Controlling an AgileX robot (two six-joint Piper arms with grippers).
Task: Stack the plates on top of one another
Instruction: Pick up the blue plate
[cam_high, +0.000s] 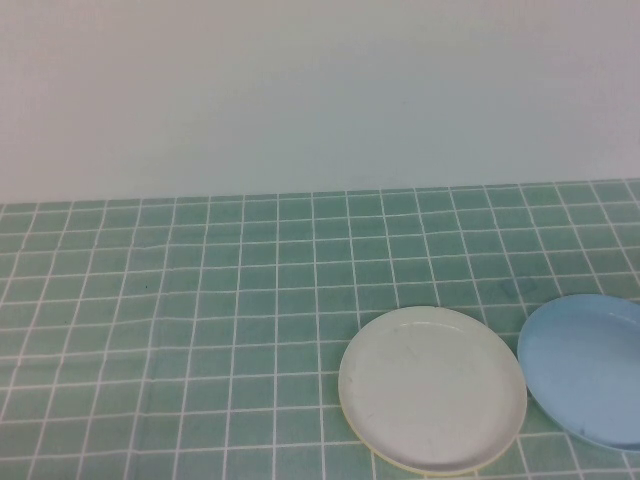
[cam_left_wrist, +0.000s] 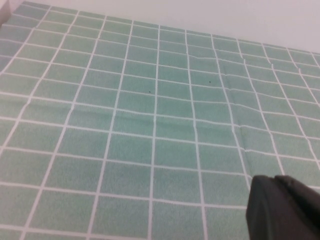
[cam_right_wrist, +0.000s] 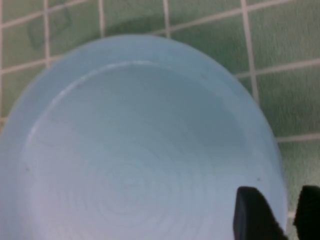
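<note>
In the high view the white plate (cam_high: 432, 388) lies on the green checked cloth near the front, right of centre. A thin pale yellow rim (cam_high: 425, 469) shows under its near edge, as of a yellow plate beneath it. The light blue plate (cam_high: 590, 370) lies flat just to its right, partly cut by the frame edge. In the right wrist view the light blue plate (cam_right_wrist: 140, 150) fills the picture. My right gripper (cam_right_wrist: 282, 215) is open, its two dark fingers (cam_right_wrist: 252, 217) astride the plate's rim. My left gripper (cam_left_wrist: 282, 207) is shut on nothing above bare cloth. Neither arm shows in the high view.
The green cloth with white grid lines (cam_high: 200, 300) covers the table. A plain pale wall (cam_high: 320, 90) rises behind its far edge.
</note>
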